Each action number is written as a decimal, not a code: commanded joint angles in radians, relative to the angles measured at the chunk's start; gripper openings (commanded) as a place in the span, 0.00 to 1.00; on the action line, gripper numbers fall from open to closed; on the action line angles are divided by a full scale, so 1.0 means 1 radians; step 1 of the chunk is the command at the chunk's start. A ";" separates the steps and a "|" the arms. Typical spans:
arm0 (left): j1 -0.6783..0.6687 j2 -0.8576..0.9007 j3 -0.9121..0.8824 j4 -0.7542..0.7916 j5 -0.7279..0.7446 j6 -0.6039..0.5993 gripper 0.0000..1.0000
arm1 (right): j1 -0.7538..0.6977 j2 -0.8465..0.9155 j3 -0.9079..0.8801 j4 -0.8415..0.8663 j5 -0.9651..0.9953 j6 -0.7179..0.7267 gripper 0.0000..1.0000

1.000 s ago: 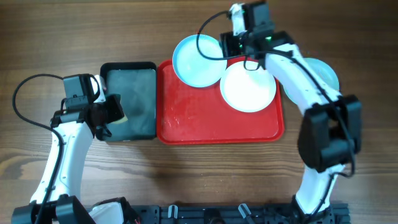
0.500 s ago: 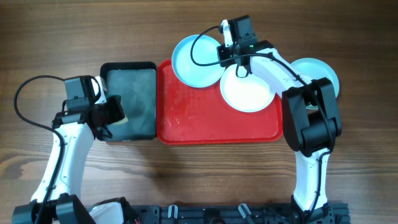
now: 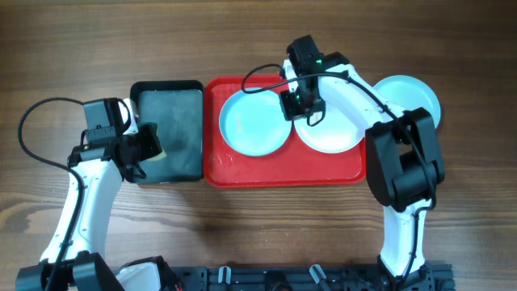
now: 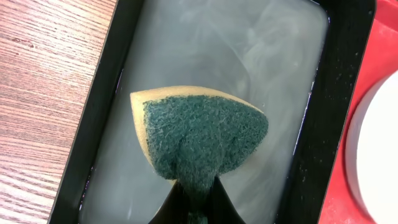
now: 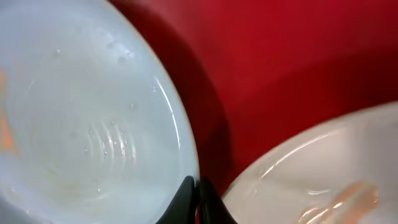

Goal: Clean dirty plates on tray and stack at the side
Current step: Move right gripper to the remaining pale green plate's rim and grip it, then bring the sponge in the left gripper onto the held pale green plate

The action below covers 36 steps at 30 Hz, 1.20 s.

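Well, on the wooden worktop (image 3: 258, 32) the red tray (image 3: 283, 171) lies against the black tray (image 3: 166, 85). One turquoise plate (image 3: 252, 124) and the white plate (image 3: 335, 133) sit inside the red tray; a second turquoise plate (image 3: 422, 93) rests on the worktop past its right edge. My left jaws clamp the green sponge (image 4: 199, 140) over the black tray. My right jaws are pinched shut on the first turquoise plate's rim, beside the white plate.

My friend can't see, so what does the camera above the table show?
The right end effector pinches the rim of a blue plate on the red tray beside a white plate. The left end effector holds a sponge over a black tray, and a second blue plate sits right of the red tray.
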State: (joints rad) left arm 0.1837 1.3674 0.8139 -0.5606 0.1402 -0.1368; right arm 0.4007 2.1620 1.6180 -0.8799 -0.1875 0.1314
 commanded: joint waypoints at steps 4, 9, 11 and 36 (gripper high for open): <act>0.003 0.004 -0.004 0.004 0.020 -0.009 0.04 | 0.040 -0.053 -0.001 -0.055 -0.009 0.006 0.23; -0.010 0.004 -0.004 0.013 0.024 -0.008 0.04 | 0.039 -0.094 0.026 -0.071 -0.009 0.006 0.28; -0.044 0.004 -0.004 0.039 0.023 -0.001 0.04 | 0.039 -0.091 0.023 -0.108 -0.019 0.008 0.38; -0.460 0.332 0.428 -0.153 0.053 -0.212 0.04 | 0.063 -0.090 -0.122 0.178 0.118 -0.023 0.06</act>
State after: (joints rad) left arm -0.2653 1.6661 1.2285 -0.7212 0.1841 -0.3023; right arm 0.4614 2.0941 1.5074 -0.6975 -0.0765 0.1112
